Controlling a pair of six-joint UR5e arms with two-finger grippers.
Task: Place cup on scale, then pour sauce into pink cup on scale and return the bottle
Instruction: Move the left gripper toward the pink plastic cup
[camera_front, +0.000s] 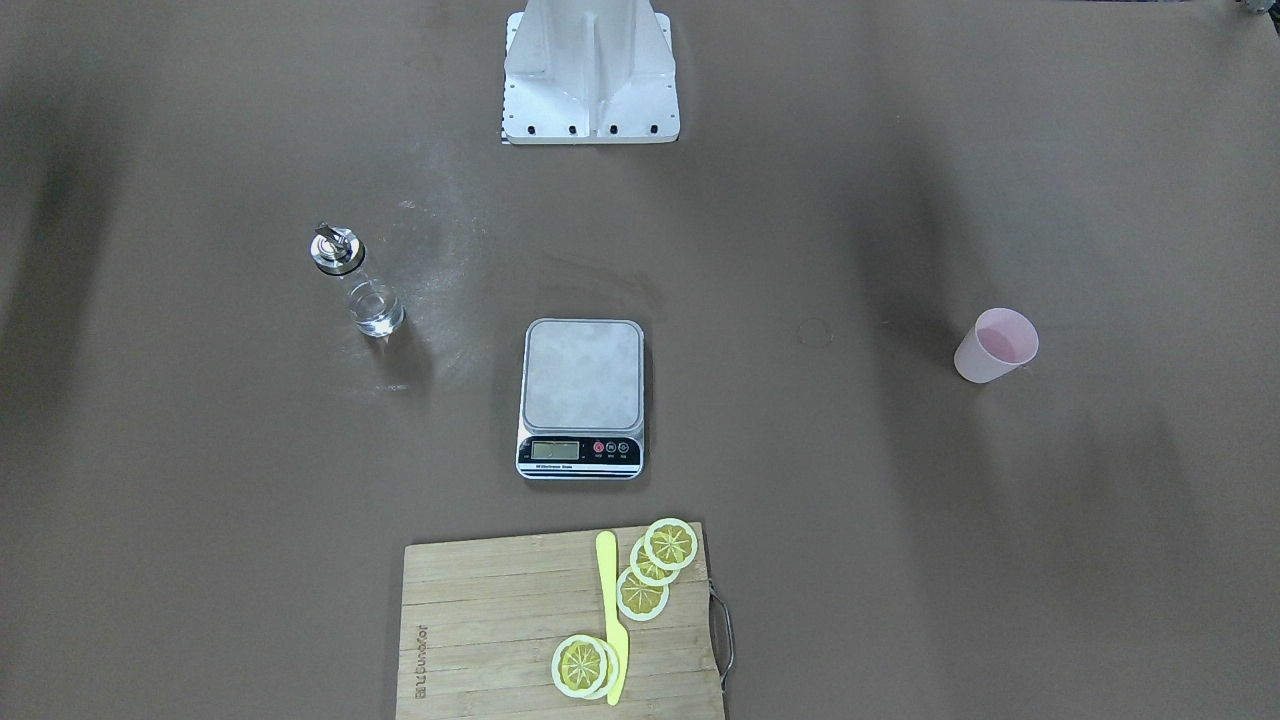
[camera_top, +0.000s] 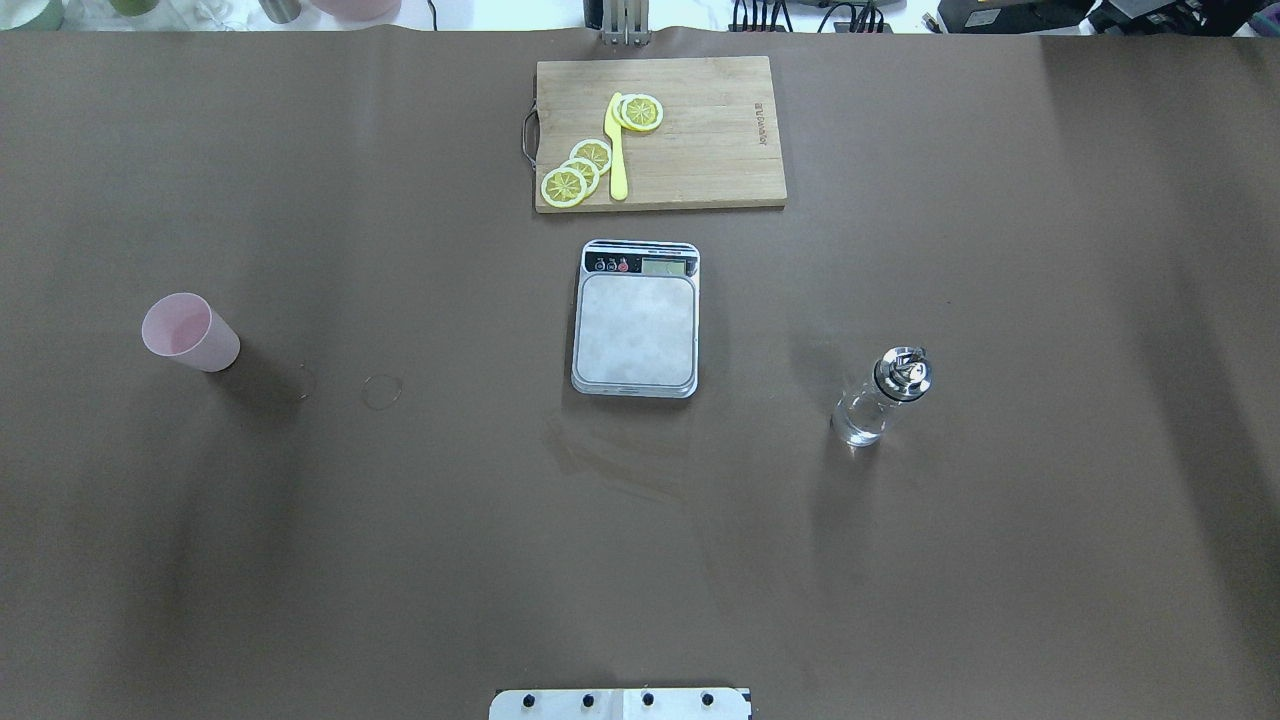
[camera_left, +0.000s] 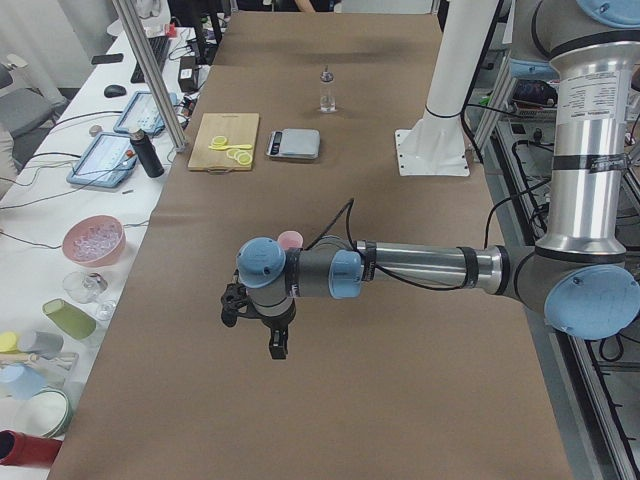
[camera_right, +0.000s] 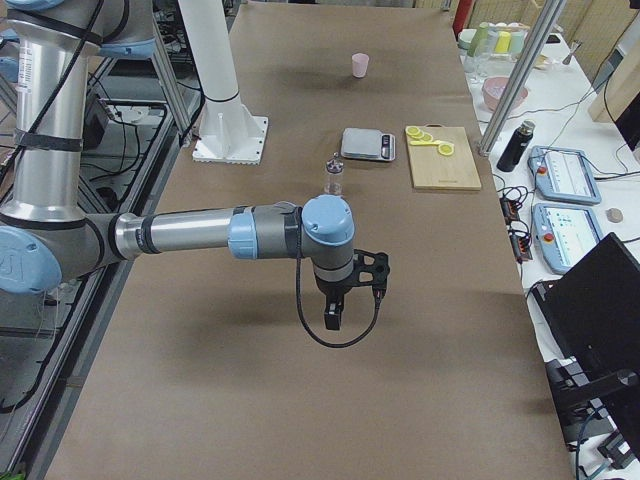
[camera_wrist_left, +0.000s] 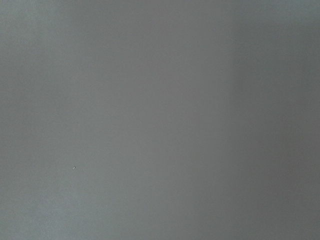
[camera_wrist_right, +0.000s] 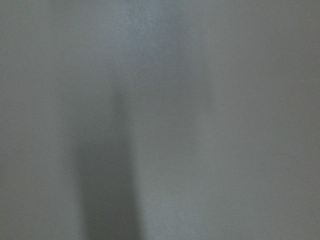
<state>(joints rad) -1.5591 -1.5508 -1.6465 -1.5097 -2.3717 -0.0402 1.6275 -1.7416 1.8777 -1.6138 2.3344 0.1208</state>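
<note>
On my feed: scale (camera_top: 636, 330), grey platform bare, table centre. Wooden cutting board (camera_top: 700, 140) with lemon slices (camera_top: 578, 172) beyond it. Pink cup (camera_top: 189, 333) far left, upright. Glass bottle (camera_top: 884, 397) right, clear sauce (camera_top: 860, 422). Left gripper (camera_left: 270, 330), right gripper (camera_right: 340, 300): empty, cannot tell if open.

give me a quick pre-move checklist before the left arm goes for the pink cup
1. Cup upright, standing free on the table: ok.
2. Scale platform bare, ready for the cup: ok.
3. Bottle upright, well clear of the cup-to-scale path: ok.
4. Cutting board beyond the scale, out of the way: ok.
5. Left gripper open: cannot tell, seen only from the side.
6. Right gripper open: cannot tell.
</note>
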